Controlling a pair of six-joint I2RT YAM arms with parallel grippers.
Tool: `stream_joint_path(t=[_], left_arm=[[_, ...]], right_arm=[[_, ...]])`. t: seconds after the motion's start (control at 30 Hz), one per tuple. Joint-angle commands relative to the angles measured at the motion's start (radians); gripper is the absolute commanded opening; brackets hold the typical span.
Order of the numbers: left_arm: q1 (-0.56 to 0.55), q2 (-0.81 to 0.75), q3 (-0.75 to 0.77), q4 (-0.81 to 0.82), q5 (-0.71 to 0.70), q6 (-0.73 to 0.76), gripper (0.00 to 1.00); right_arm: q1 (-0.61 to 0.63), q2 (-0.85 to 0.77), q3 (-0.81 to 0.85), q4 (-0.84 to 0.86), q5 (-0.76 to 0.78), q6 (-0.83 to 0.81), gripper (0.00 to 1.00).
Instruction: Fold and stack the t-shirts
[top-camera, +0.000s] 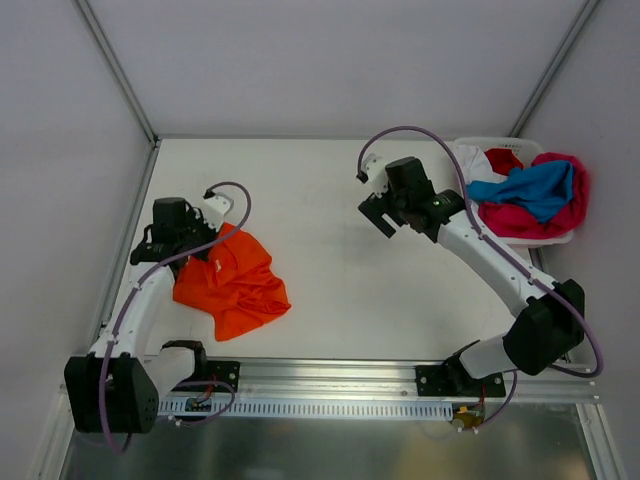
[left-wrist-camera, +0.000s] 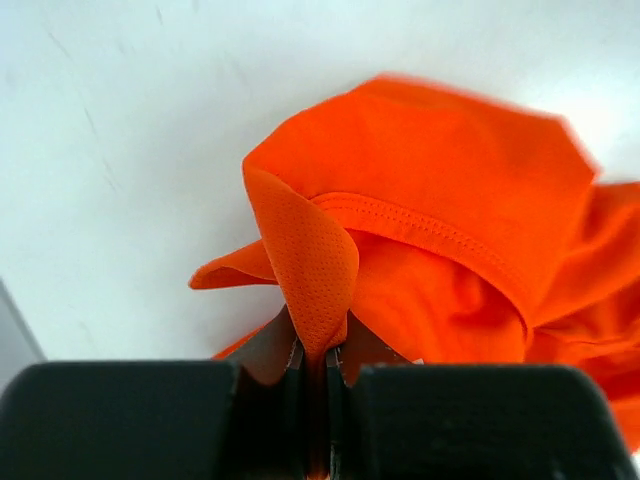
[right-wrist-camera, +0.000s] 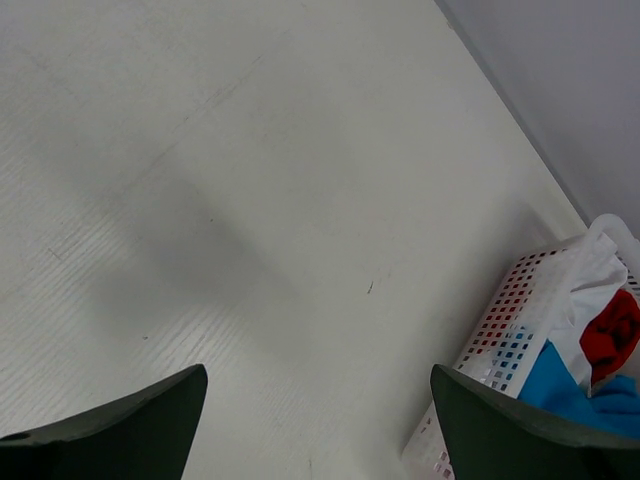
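So the orange t-shirt (top-camera: 235, 285) is sitting crumpled on the left side of the table (top-camera: 340, 290), bunched into a rough lump and not folded at all. It's a really vivid orange. From the left wrist view you can see the fine mesh weave, plus a stitched hem running across the top layer. One edge of the cloth is curled up into a little standing flap, and that flap goes straight down between the fingers of the left gripper (left-wrist-camera: 315, 350). The jaws are squeezed together on it, so that claw is pinching the shirt at its upper left corner, on the side toward the left wall.

The white plastic basket (top-camera: 470, 143) is over in the far right corner. It's got a heap of shirts in it. A blue t-shirt (top-camera: 530, 188) is draped on top, and a magenta-pink one (top-camera: 565, 215) sits under it and spills over the right rim. A bit of red t-shirt (top-camera: 503, 160) shows near the back, and some white cloth (top-camera: 470, 165) is on the left side.

The right gripper (top-camera: 380, 215) is up over the bare middle of the table, left of the basket and not touching it. Its fingers are spread wide with nothing between them.
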Motion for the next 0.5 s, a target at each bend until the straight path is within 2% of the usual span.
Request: stream_joint_path(t=[0.0, 0.17, 0.2, 0.23, 0.27, 0.33, 0.37, 0.4, 0.43, 0.47], left_arm=[[-0.082, -0.111, 0.168, -0.083, 0.0, -0.048, 0.0], [-0.216, -0.24, 0.395, -0.152, -0.029, -0.095, 0.0], [-0.228, -0.255, 0.489, -0.136, -0.034, -0.146, 0.0], [-0.228, -0.28, 0.52, -0.093, -0.078, -0.187, 0.0], [-0.228, -0.345, 0.537, 0.05, -0.12, -0.257, 0.0], [-0.225, -0.355, 0.633, 0.089, -0.154, -0.327, 0.0], [-0.227, -0.332, 0.705, 0.049, -0.096, -0.363, 0.0], [-0.225, -0.292, 0.8, 0.003, 0.028, -0.379, 0.0], [-0.225, -0.266, 0.846, -0.113, 0.203, -0.387, 0.0], [-0.227, -0.173, 0.909, -0.19, 0.515, -0.42, 0.0]], right_arm=[[0.016, -0.008, -0.007, 0.001, 0.012, 0.005, 0.98], [0.048, 0.009, -0.013, 0.0, 0.039, -0.004, 0.98], [0.06, 0.012, -0.016, 0.0, 0.044, -0.004, 0.98], [0.066, 0.013, -0.016, 0.0, 0.056, -0.006, 0.98], [0.077, 0.018, -0.019, 0.0, 0.059, -0.007, 0.98], [0.083, 0.021, -0.021, 0.0, 0.067, -0.007, 0.98], [0.086, 0.024, -0.021, 0.0, 0.069, -0.007, 0.98], [0.091, 0.025, -0.021, 0.0, 0.069, -0.006, 0.98], [0.093, 0.027, -0.019, -0.001, 0.072, -0.006, 0.98], [0.096, 0.03, -0.018, -0.003, 0.075, -0.006, 0.98]])
